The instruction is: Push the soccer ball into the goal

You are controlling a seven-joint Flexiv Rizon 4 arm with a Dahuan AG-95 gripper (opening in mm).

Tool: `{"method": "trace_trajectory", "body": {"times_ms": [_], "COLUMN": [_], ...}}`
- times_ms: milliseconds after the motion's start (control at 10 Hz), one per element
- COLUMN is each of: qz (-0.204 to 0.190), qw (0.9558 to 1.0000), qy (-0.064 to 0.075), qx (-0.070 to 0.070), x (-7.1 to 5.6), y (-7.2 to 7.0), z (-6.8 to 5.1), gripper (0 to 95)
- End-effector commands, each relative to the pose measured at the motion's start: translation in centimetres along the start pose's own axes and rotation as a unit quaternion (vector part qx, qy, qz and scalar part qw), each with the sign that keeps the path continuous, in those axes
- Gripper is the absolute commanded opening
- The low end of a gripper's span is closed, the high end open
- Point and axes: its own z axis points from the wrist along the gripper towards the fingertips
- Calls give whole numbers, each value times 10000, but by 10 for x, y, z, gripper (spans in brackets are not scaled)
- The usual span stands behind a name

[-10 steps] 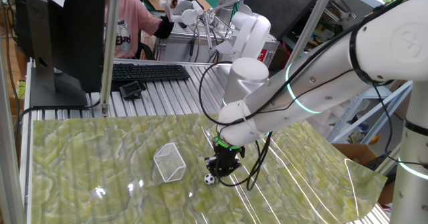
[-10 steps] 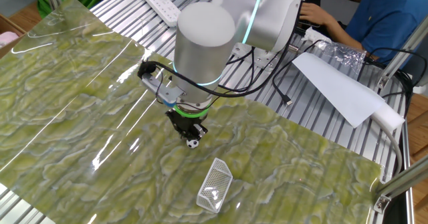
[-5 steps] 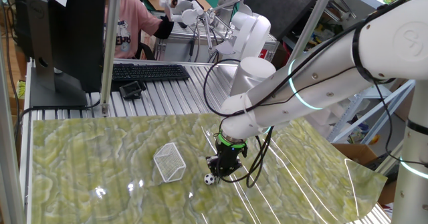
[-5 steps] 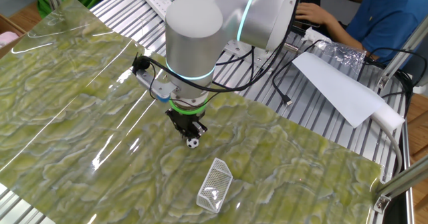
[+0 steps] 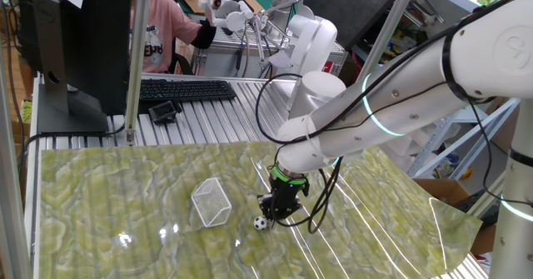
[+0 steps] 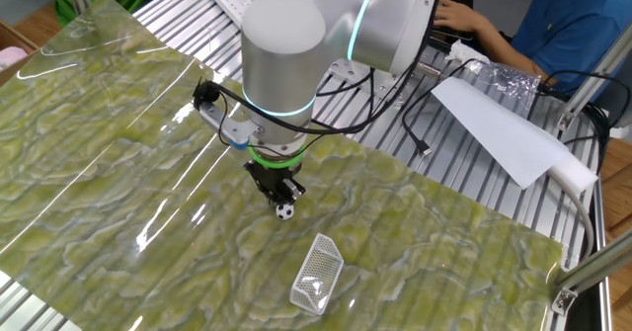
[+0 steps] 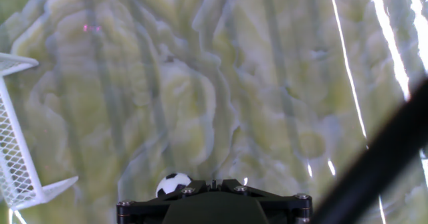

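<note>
Gripper [image 5: 275, 210] closed, empty, low just beside soccer ball [image 5: 261, 223] on green mat [image 5: 125, 187], goal [image 5: 211, 202] near; risk: off-centre nudge rolls the tiny ball wide of the mouth.

On the table mat [image 5: 125, 196], the soccer ball [image 5: 261, 223] lies at the gripper's [image 5: 275, 215] eight o'clock, touching it; the goal [image 5: 211, 202] sits near, at the ball's ten o'clock.

Hidden and cut-off parts
Hand view: the goal [image 7: 17, 144] is cut by the left edge; the gripper's black body [image 7: 214, 202] hides the soccer ball's [image 7: 172, 184] lower half.
</note>
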Motion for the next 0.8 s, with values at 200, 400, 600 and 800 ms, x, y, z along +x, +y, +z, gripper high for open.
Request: {"method": "trace_trajectory", "body": {"times_ms": [200,400,600,800], "qz": [-22,-16,-12,11], "qw": [10000,10000,10000,9999], "qy": [9,8,19,26], "qx": [-57,-59,-95,-112], "x": [-1,-1,-1,-1], "y": [2,4,6,8], "z": [3,4,5,6], "gripper": [0,0,0,0]}}
